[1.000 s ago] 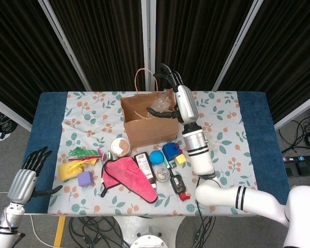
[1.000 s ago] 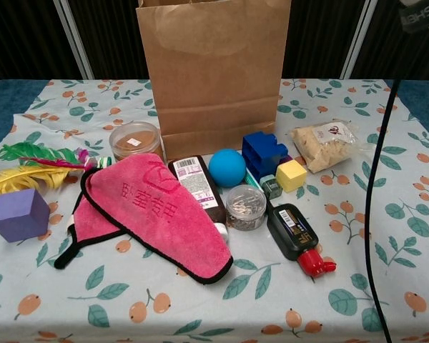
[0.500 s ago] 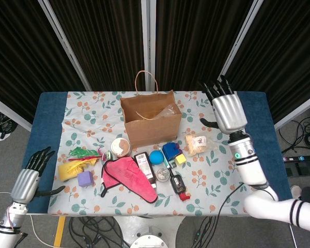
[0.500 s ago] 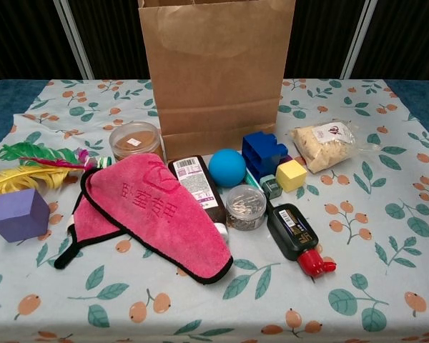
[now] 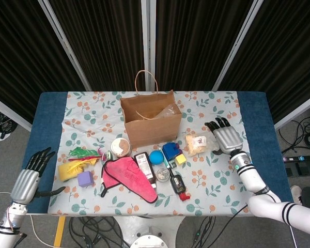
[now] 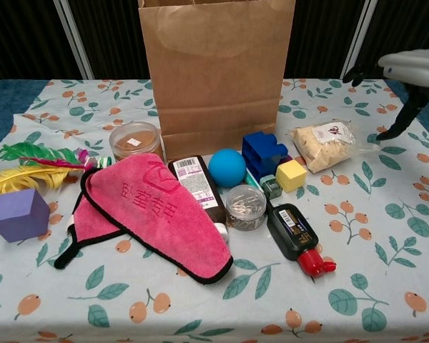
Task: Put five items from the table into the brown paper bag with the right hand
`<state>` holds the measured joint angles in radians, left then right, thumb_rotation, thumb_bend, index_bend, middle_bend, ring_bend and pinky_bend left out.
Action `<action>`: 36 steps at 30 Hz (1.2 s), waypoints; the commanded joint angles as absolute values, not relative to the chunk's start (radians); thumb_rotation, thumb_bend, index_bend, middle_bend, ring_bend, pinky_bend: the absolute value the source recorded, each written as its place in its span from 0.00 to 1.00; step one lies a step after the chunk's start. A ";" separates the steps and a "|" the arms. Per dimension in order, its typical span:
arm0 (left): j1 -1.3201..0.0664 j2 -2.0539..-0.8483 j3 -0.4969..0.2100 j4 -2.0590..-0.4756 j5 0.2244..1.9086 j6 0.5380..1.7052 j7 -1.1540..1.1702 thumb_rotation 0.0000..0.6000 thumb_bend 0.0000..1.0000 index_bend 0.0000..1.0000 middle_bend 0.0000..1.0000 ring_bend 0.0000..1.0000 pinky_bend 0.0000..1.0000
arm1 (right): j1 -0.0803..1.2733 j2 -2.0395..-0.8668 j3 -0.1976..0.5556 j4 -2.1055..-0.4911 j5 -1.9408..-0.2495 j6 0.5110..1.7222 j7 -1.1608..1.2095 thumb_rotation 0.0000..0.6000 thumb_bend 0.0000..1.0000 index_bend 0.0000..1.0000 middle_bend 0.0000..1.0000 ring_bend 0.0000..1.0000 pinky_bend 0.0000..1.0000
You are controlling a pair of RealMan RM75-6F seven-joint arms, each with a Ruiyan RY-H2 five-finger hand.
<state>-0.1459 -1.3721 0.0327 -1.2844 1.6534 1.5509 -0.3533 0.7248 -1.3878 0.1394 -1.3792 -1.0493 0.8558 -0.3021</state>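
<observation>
Left hand (image 5: 27,178) hangs off the table's (image 5: 51,111) near-left corner, fingers spread, holding nothing. Brown paper bag (image 5: 150,122) stands upright mid-table, items clustered before it. Snack packet (image 5: 198,144) lies right of the bag; just beyond it, right hand (image 5: 227,138) hovers spread and empty.

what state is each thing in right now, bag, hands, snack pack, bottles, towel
bag: upright, open at the top
right hand: open, empty, beside the snack pack
left hand: open, empty, off the table edge
snack pack: sealed, lying flat
brown bottle: on its side
black bottle: on its side, red cap on
towel: folded over, covering nothing visible
</observation>
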 commanded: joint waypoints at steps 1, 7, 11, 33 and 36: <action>-0.145 -1.371 0.033 -1.283 1.652 1.551 -0.353 0.65 0.00 0.09 0.07 0.03 0.07 | 0.743 -1.447 0.135 -1.317 -1.053 0.822 -0.272 1.00 0.00 0.08 0.10 0.00 0.00; -0.142 -1.368 0.032 -1.281 1.649 1.554 -0.353 0.66 0.00 0.09 0.07 0.03 0.07 | 0.769 -1.524 0.151 -1.238 -1.036 0.801 -0.273 1.00 0.00 0.07 0.10 0.00 0.00; -0.140 -1.364 0.030 -1.282 1.644 1.555 -0.355 0.66 0.00 0.09 0.07 0.03 0.07 | 0.790 -1.574 0.157 -1.180 -0.997 0.776 -0.308 1.00 0.00 0.07 0.15 0.00 0.00; -0.141 -1.360 0.034 -1.303 1.659 1.561 -0.356 0.66 0.00 0.09 0.07 0.03 0.07 | 0.710 -1.348 0.262 -1.497 -1.152 1.118 -0.314 1.00 0.14 0.56 0.54 0.38 0.26; -0.142 -1.363 0.037 -1.305 1.665 1.562 -0.356 0.65 0.00 0.09 0.07 0.03 0.07 | 0.706 -1.244 0.339 -1.636 -1.147 1.171 -0.322 1.00 0.14 0.56 0.54 0.38 0.26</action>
<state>-0.1416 -1.3625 0.0368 -1.3046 1.6644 1.5617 -0.3560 0.7269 -1.3674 0.2538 -1.4916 -1.1275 1.0886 -0.3231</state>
